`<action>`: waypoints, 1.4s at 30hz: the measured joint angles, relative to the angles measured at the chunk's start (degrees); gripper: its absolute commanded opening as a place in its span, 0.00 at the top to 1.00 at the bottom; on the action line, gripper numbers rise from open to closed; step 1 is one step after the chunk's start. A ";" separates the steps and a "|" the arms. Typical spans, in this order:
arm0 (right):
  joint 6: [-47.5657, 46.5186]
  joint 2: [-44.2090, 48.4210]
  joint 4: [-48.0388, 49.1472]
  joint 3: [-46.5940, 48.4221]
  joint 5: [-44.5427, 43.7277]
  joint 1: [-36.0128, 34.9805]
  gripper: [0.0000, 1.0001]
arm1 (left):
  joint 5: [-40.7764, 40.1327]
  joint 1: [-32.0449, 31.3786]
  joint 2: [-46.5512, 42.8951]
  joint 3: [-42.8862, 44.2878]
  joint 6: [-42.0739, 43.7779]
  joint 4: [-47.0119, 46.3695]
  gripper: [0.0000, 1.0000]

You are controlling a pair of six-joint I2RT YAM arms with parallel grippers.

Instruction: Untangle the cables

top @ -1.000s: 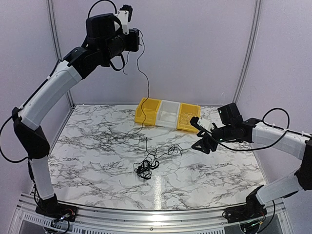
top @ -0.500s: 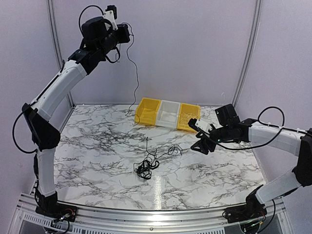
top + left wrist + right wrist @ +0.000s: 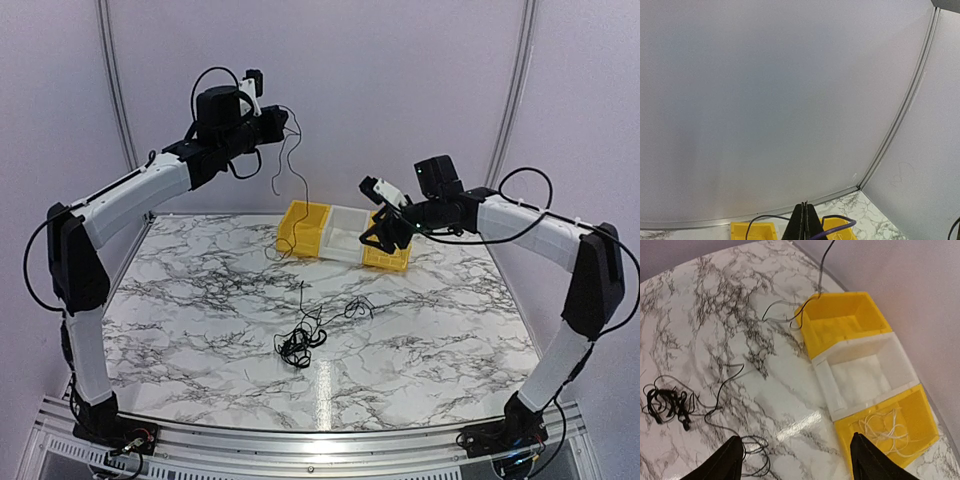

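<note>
Left arm: raised high over the desk's (image 3: 180,300) far left. The left fingers (image 3: 283,120) are closed on one black cable (image 3: 300,185), which shows in the wrist view as a dark strand crossing the pinched tips. This cable hangs free below the fingers and curves down. Its lower end lies on the desk just beside the left yellow bin (image 3: 303,228).

Right arm: reaches across to the far side. The right fingers (image 3: 385,230) are spread wide and hold nothing; they hover above the bin row, over the right yellow bin (image 3: 388,256).

Remaining cables: a black knot (image 3: 297,346) lies on the desk near its middle, well apart from both arms. Thin black loops (image 3: 355,308) trail from it toward the right.

Bins – three in a row at the far edge, touching: yellow, white (image 3: 345,232), yellow. The right yellow bin contains a whitish cable (image 3: 885,426), loosely coiled.
</note>
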State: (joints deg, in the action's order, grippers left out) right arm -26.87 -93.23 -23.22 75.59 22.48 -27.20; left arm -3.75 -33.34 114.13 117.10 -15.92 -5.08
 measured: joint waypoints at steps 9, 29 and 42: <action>6.67 -15.43 2.62 21.24 0.79 -4.87 0.24 | 1.18 -4.31 -7.23 -13.14 -2.84 -1.79 1.00; 8.94 -27.58 5.60 33.44 6.36 -7.93 1.00 | 1.29 -4.81 -14.45 -25.83 -4.50 -4.37 1.00; 1.66 -27.12 1.49 47.36 2.93 -7.65 0.59 | -2.27 -4.81 -30.05 -50.21 -4.59 -5.75 1.00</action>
State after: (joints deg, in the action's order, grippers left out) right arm -25.21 -120.36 -21.74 122.96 25.41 -34.85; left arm -6.02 -38.15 84.07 66.89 -20.51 -10.83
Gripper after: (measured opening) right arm 0.112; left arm 0.009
